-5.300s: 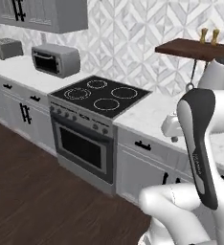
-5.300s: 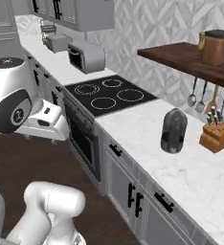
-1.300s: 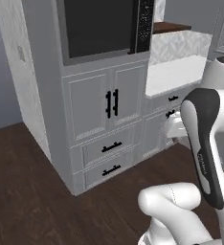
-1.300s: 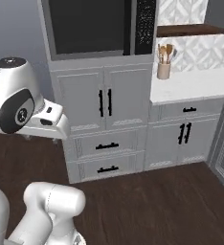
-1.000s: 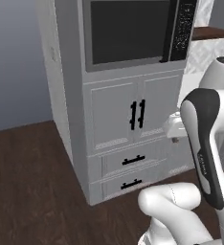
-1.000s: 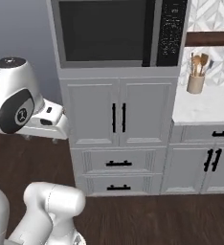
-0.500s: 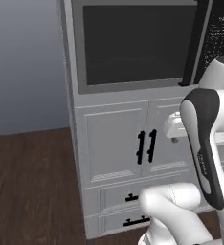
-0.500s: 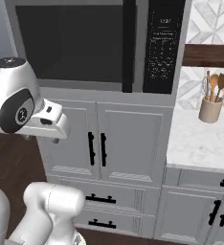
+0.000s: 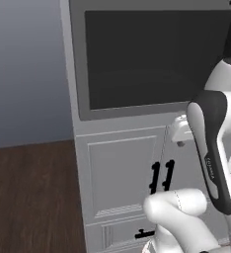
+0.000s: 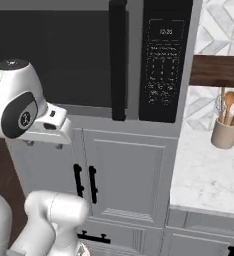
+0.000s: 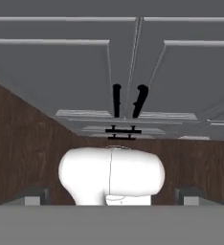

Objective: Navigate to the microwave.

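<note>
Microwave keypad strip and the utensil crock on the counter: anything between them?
In the right base view, between the microwave keypad strip and the utensil crock: the grey surround's edge, then patterned backsplash under a dark wooden shelf. Nothing stands on that stretch of counter.

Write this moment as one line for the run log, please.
phase: at microwave | base: facing its dark glass front | below: grey cabinet doors shut | right: utensil crock on counter | gripper: open, empty
</note>
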### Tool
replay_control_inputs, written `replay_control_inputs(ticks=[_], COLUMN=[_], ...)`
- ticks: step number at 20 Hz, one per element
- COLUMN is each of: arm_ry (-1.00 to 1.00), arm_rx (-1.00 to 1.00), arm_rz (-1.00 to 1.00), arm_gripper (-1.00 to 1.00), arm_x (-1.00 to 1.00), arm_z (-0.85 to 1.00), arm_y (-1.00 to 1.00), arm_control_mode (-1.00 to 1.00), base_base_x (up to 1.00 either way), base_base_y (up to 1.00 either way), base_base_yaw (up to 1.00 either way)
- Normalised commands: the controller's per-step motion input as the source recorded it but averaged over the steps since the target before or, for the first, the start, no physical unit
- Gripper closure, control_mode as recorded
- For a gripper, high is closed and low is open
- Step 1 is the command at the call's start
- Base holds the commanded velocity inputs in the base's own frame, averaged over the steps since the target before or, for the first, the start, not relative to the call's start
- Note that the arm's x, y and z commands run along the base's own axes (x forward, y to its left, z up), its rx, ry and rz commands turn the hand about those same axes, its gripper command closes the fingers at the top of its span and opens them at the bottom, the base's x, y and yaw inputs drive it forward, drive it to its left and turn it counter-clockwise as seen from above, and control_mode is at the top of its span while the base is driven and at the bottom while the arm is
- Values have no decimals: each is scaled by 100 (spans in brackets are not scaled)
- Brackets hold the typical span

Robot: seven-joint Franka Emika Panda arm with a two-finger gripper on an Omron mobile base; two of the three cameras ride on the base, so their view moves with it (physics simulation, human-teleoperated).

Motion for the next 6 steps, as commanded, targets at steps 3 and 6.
replay_control_inputs(ticks=[3, 6], arm_ry=[0, 0], arm_rx=[0, 0], arm_rz=[0, 0], arm_gripper=[-100, -100], arm_x=[0, 0], arm_z=[0, 0], arm_y=[0, 0], arm_control_mode=[100, 100], base_base_x=[65, 66], base_base_y=[-12, -22], base_base_yaw=[15, 11])
